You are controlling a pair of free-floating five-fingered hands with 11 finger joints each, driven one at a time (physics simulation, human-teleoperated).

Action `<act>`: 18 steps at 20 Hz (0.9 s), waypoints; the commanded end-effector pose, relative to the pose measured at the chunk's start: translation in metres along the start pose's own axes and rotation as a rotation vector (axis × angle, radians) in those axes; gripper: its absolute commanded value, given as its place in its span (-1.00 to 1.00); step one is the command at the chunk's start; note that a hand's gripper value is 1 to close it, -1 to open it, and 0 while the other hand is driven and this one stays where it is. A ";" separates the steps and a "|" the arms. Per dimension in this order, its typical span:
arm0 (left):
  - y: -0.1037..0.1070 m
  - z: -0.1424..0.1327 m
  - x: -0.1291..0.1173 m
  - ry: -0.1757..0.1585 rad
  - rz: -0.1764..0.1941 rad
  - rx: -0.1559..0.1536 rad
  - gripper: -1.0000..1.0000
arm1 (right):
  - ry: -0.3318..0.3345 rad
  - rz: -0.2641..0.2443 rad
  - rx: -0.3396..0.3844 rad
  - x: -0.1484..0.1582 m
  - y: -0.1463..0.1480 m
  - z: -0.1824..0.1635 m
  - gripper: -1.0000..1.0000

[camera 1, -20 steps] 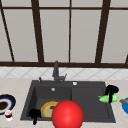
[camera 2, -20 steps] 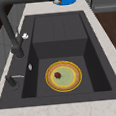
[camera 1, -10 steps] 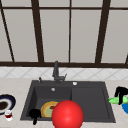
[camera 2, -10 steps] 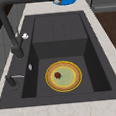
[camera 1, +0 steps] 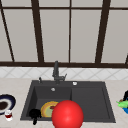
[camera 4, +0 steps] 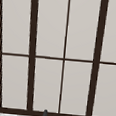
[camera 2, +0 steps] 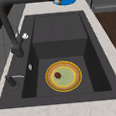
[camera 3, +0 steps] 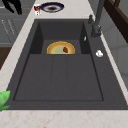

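Note:
A yellow-rimmed plate [camera 2: 63, 76] with a small red bit on it lies in the left basin of the black sink [camera 1: 105, 87]. My left hand [camera 1: 35, 114] hangs over the sink's front left corner, fingers relaxed and holding nothing; it also shows in the right side view [camera 3: 13, 6]. My right hand [camera 1: 126, 94] shows at the far right edge, just above a green thing [camera 1: 122, 103] and a blue plate [camera 2: 64, 0]. A big red ball [camera 1: 67, 115] sits in front of the sink.
The dark faucet [camera 1: 56, 71] stands behind the left basin, its spout reaching over the sink. A dark blue plate [camera 1: 6, 103] and a small red-and-white cup [camera 1: 8, 115] rest on the left counter. Window frames rise behind.
My right hand has moved to the right, towards the picture's edge, and the green thing has gone with it. The left hand, the plate and the ball are where they were.

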 end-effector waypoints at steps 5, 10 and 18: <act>0.000 0.000 0.000 0.000 0.000 0.000 0.00 | -0.001 0.002 0.002 -0.070 0.018 -0.018 1.00; 0.000 0.000 0.000 0.000 0.000 0.000 0.00 | 0.002 0.004 0.016 -0.113 0.025 -0.045 1.00; 0.000 0.000 0.000 0.000 0.000 0.000 0.00 | 0.018 0.015 -0.070 -0.167 0.063 -0.086 1.00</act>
